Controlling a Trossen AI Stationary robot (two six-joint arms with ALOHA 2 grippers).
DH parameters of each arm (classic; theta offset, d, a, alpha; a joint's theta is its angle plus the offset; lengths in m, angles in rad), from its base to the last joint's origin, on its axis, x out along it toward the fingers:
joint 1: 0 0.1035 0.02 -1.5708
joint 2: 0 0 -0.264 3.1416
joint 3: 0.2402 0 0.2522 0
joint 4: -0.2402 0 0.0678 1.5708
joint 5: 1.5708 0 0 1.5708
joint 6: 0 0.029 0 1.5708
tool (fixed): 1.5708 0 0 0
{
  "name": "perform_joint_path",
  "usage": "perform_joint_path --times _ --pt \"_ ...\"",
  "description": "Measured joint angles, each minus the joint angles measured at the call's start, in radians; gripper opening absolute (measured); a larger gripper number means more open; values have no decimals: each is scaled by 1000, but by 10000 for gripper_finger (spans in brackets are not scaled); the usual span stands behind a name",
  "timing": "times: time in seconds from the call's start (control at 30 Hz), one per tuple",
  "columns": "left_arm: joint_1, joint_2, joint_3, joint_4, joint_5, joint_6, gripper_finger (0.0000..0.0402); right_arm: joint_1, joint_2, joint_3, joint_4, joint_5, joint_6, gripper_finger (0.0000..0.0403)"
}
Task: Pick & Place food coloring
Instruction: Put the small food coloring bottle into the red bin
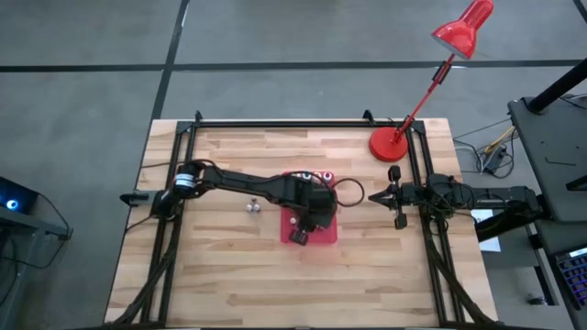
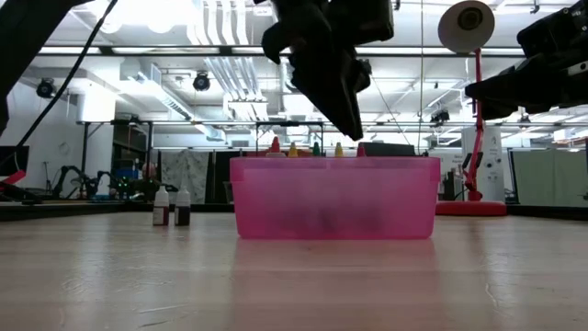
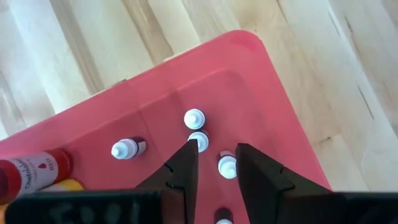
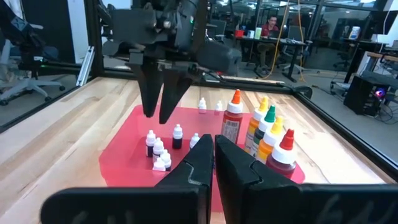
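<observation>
Left gripper hangs over the red tray at mid surface, jaws part spread and holding nothing, pointing down at the small bottles standing inside. White-capped ones sit clustered below its tips; taller dropper bottles with orange, yellow, green and red caps stand along the tray's far side. Two more small bottles stand on the wooden surface just left of the tray. Right gripper waits to the tray's right, jaws pressed together, empty. Red lamp at far right.
</observation>
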Motion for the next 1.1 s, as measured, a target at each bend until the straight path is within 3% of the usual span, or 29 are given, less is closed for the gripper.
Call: perform_joint_path --times 0.33,0.73,1.1 --pt "33 -82 -86 90 -1 -25 80 0 -1 0 0 0 -1 9" --pt "36 -290 -360 176 -12 -29 81 0 7 0 0 0 0 9" --pt "67 -506 -655 247 -14 -168 93 0 18 0 0 1 -2 9"
